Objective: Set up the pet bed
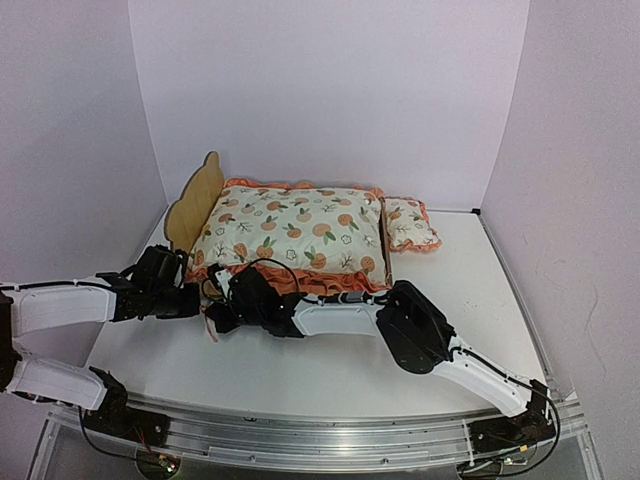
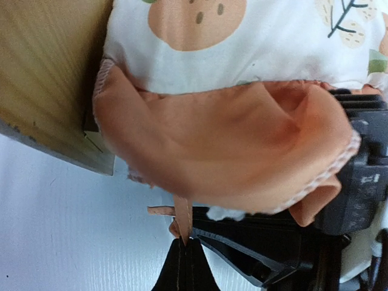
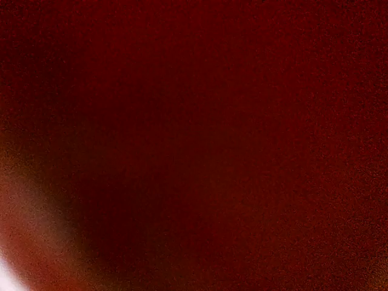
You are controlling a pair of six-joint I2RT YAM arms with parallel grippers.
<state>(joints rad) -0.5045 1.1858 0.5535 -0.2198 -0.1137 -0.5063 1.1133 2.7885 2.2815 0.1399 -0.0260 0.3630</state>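
Two grippers crowd the lower left corner of the cushion, which lies on the pet bed at the centre of the top view. My left gripper is pinched tight on a thin orange tie beneath the ruffle. My right gripper is smothered in fabric and its camera shows only red, but its jaws are shut, most likely on something thin. A hard pull could tear the tie or drag the bed, and my arms might collide.
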